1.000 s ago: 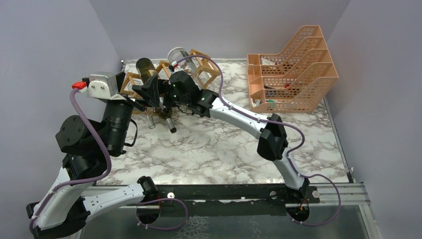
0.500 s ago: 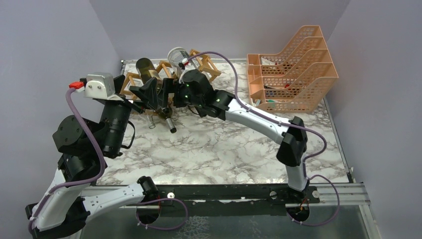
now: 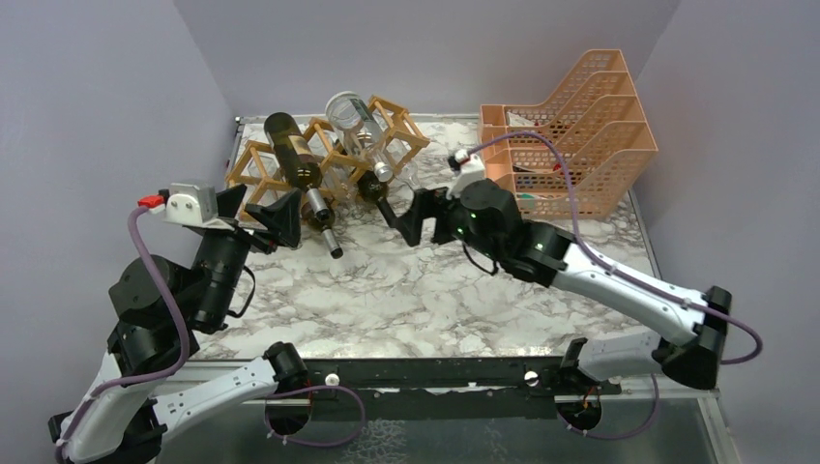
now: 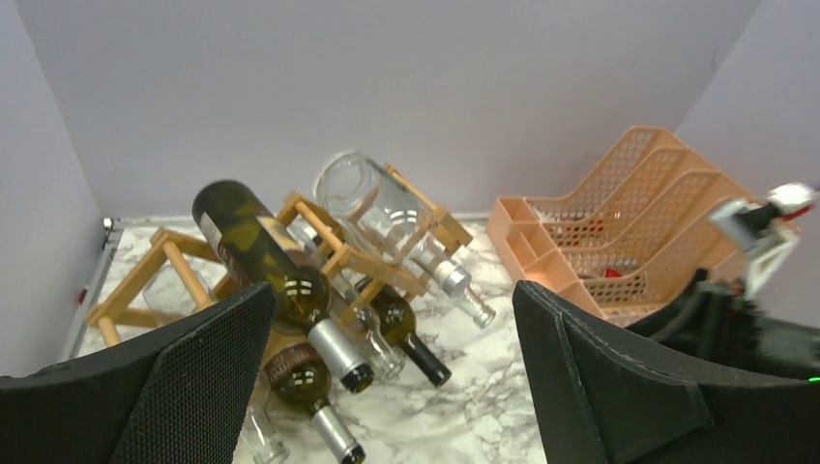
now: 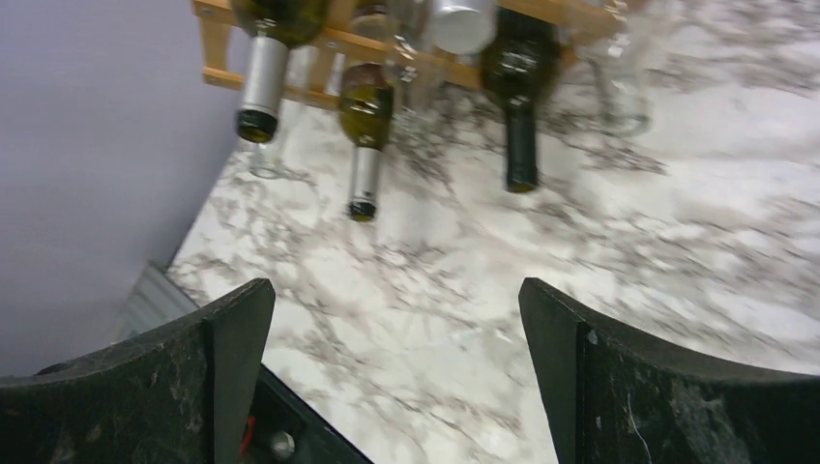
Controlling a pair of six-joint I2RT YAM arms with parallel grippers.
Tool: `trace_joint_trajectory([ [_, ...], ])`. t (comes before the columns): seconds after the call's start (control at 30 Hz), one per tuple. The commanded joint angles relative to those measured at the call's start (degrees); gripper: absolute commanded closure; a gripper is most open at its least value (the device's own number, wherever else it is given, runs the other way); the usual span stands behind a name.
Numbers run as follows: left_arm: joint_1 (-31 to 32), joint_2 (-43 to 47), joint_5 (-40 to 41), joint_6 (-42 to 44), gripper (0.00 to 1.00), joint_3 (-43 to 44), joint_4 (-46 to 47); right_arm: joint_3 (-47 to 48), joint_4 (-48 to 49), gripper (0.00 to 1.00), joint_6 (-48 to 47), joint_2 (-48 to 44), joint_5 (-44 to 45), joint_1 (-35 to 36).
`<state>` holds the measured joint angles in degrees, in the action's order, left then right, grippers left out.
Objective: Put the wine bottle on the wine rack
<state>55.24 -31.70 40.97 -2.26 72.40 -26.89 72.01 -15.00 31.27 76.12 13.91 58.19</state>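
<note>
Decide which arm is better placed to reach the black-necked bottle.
Right: the right gripper, open, faces the bottle close by; the left gripper sits further off, near the left end of the rack.

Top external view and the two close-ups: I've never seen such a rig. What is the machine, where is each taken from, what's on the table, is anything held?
Two robot arms are bolted at the near edge of a marble-patterned table. The wide picture comes from a fixed camera above and behind them. The other two come from a camera on each wrist; the black shapes are that arm's own fingers. At the back stands a wooden wine rack with bottles in it, among them a dark green wine bottle and a clear bottle. Right of it sits a peach mesh tray organiser. The left pincer and the right pincer are open and hold nothing.
</note>
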Motion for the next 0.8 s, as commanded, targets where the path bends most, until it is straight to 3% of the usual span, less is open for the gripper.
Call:
trace_joint_trajectory([
  [0.0, 0.1, 2.4, -0.5, -6.6, 0.01, -4.0, -5.8, -5.9, -9.9, 0.0, -2.3, -11.2, 13.5, 0.3],
  [0.2, 0.1, 5.4, -2.2, -10.6, 0.01, -9.6, -8.2, -6.2, -23.8, 0.0, 0.7, -24.3, 27.4, 0.3],
  [0.37, 0.1, 7.2, -1.8, -11.7, 0.01, -10.9, -9.7, -4.2, -28.0, 0.0, -2.2, -32.7, 34.6, 0.3],
  [0.47, 0.1, 7.6, -1.5, -11.4, 0.01, -9.8, -10.5, -0.5, -31.8, 0.0, -2.5, -34.7, 39.1, 0.3],
  [0.77, 0.1, 7.5, -0.3, -10.1, 0.01, -7.2, -11.4, 2.4, -33.3, 0.0, -4.3, -36.0, 41.2, 0.3],
])
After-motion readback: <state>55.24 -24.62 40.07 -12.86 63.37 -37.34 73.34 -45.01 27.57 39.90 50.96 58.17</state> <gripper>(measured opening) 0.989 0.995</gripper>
